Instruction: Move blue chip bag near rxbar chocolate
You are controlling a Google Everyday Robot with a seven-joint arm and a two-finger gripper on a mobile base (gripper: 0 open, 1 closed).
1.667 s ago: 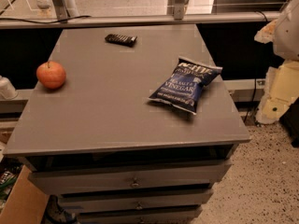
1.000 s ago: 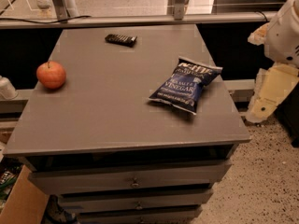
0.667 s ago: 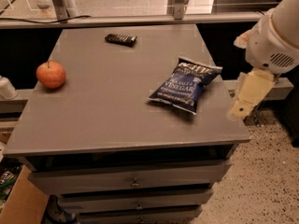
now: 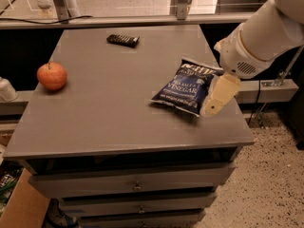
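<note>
- Moved since the earlier frames: the arm (image 4: 263, 34) and its hand (image 4: 216, 101), from off the right edge of the counter (image 4: 118, 122) to above its right side. Bag, bar and apple lie where they lay before.
- Hand: cream-coloured, hanging below the white arm and tilted down to the left, its tip just beside the right edge of the chip bag (image 4: 187, 87). It possibly touches the bag, but contact cannot be confirmed from this angle. The hand is apart.
- Chip bag: dark blue with white lettering, lying flat on the right half of the counter, tilted, top end toward the far right.
- Chocolate bar (image 4: 122, 40): small, dark and flat, near the far edge of the counter, well apart from the bag.
- Apple (image 4: 52, 76): orange-red, near the left edge.
- Drawers (image 4: 135, 184): stacked beneath the counter top, closed.
</note>
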